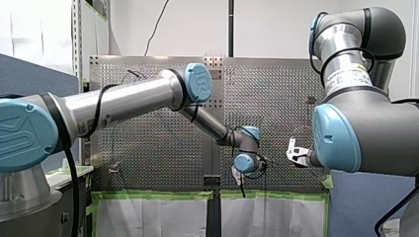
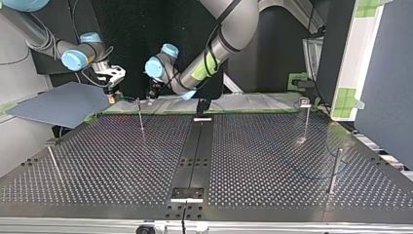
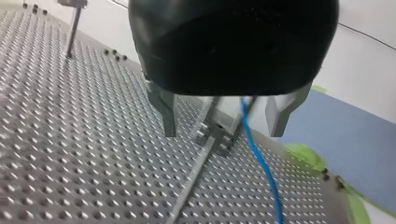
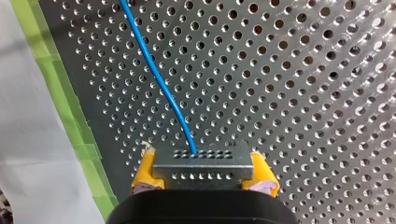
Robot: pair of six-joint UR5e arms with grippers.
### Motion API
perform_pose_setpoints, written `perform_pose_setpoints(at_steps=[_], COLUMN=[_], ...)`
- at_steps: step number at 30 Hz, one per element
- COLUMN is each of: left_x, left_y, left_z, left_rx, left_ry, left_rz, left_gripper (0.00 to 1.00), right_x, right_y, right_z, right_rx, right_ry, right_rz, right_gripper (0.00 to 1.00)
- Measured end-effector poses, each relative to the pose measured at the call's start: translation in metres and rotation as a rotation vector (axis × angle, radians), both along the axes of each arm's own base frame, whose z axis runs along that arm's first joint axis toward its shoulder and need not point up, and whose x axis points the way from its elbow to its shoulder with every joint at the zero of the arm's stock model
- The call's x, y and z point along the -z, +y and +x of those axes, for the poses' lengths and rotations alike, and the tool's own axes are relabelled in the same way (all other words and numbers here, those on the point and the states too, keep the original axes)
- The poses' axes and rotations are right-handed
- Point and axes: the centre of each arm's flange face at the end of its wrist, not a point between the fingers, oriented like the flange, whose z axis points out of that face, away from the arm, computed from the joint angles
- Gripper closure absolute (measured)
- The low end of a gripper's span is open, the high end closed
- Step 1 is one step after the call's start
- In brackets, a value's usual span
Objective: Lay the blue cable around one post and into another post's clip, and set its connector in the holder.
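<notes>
My right gripper (image 4: 203, 186) has its yellow pads (image 4: 144, 172) shut on the grey connector (image 4: 203, 163). The blue cable (image 4: 156, 77) runs from the connector ahead over the perforated table. My left gripper (image 3: 224, 126) is open, its metal fingers (image 3: 167, 112) standing on either side of a clip-topped post (image 3: 212, 135). The blue cable (image 3: 257, 154) passes beside that clip, untouched by the fingers. In the top view my left gripper (image 2: 152, 92) hovers over this post (image 2: 140, 114), and my right gripper (image 2: 113, 85) hangs just to its left.
More posts stand at the top view's right (image 2: 305, 119), near right (image 2: 335, 170) and near left (image 2: 52, 158). A dark centre strip carries brackets far (image 2: 202, 117) and near (image 2: 186, 194). A grey-blue panel (image 2: 58, 105) lies by my right gripper.
</notes>
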Motion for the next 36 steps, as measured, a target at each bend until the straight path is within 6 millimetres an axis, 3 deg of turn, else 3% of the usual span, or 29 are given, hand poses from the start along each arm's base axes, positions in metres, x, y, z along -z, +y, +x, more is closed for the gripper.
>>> perform_pose_setpoints(at_steps=[10,25,36], left_x=[-0.028,-0.002,0.003], left_y=[-0.013,0.005,0.007], left_z=[-0.008,-0.022,-0.026], left_rx=[0.023,-0.014,-0.013], left_ry=[-0.036,-0.003,0.0], left_rz=[-0.025,0.072,0.075], left_gripper=[0.07,0.07,0.07], right_x=[-0.001,0.0,-0.001], right_y=[0.001,0.001,0.002], right_z=[0.004,0.004,0.005], right_rx=[-0.015,-0.018,-0.021], right_ry=[0.004,0.004,0.004], right_rz=[0.007,0.01,0.009], right_gripper=[1.0,1.0,1.0])
